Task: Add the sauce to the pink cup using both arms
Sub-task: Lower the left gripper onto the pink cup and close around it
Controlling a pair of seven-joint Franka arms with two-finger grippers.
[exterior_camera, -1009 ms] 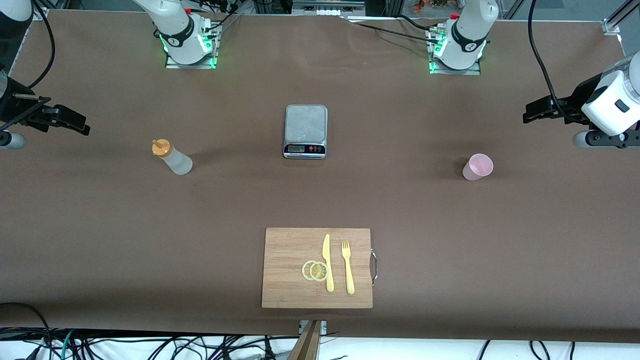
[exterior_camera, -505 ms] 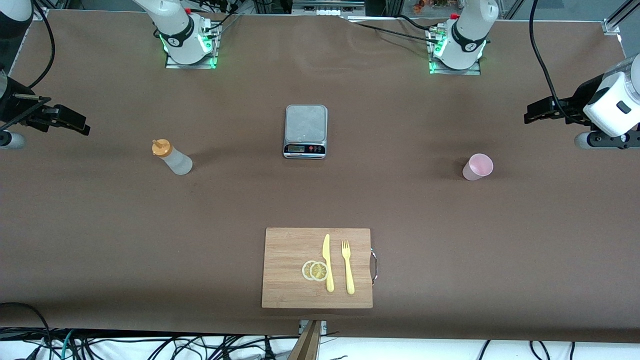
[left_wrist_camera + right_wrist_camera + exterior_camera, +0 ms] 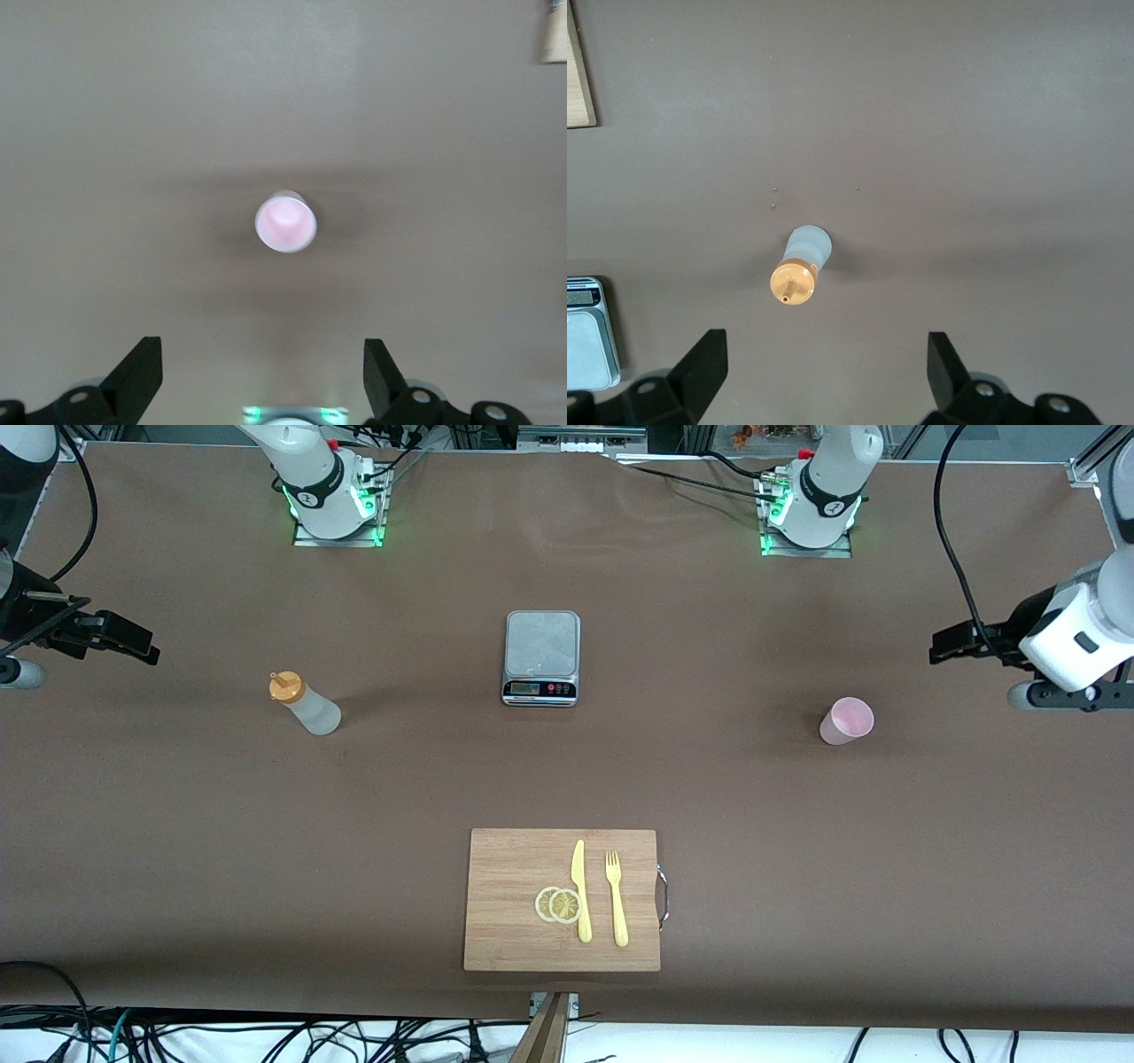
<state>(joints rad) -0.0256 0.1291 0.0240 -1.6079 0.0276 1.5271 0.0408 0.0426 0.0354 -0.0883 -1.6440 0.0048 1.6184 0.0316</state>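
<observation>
Both grippers are held spread wide and empty: left gripper (image 3: 261,376) above the pink cup (image 3: 847,721), right gripper (image 3: 824,372) above the sauce (image 3: 304,703) (approach step); descents are needed next.

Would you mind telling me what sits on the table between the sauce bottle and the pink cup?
In the front view, a kitchen scale sits between the sauce bottle and the pink cup, slightly farther from the camera than both; otherwise bare tabletop.

Left gripper (image 3: 259,372): fingertips in view at the bottom of the wrist view.
Scale (image 3: 586,332): partly cut off.
Scale display (image 3: 523,688): reading too small to be told.
</observation>
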